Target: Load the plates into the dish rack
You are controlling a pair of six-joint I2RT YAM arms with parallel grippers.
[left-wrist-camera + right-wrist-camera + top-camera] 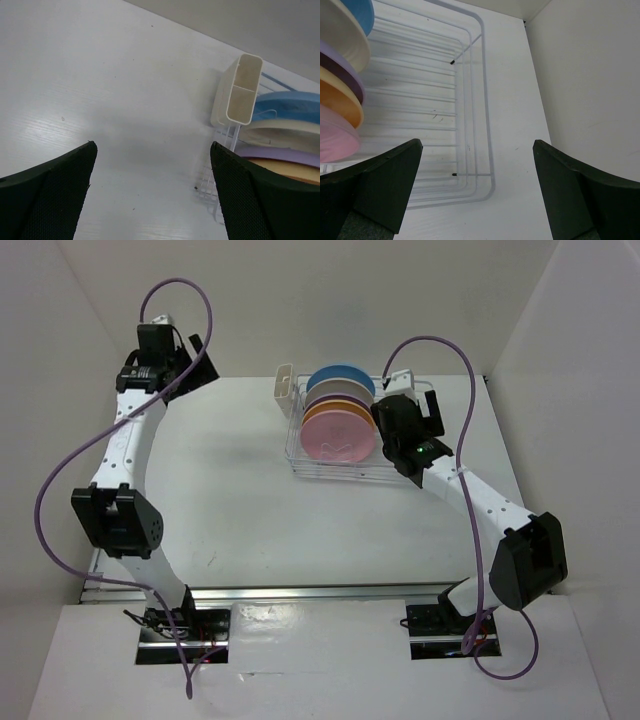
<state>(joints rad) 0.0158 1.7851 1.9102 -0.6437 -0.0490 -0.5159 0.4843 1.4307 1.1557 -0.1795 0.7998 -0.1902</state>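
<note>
- While the left gripper [198, 358] hung over the far-left part of the table [230, 490], its jaws stood wide apart and held nothing.
- Right of it, the cream cutlery cup [283, 382] stood at the left end of the dish rack [340, 472].
- Five plates stood on edge in the rack, running far to near: blue plate [340, 378], cream plate [335, 392], purple plate [280, 152], yellow-orange plate [335, 410], pink plate [338, 440].
- Over the rack's bare right end, the right gripper [476, 144] was spread wide too, with nothing between its fingers.
- No plate showed outside the rack, so loading looked finished. By my judgement the next move called only for both arms to lift clear without knocking the rack.
</note>
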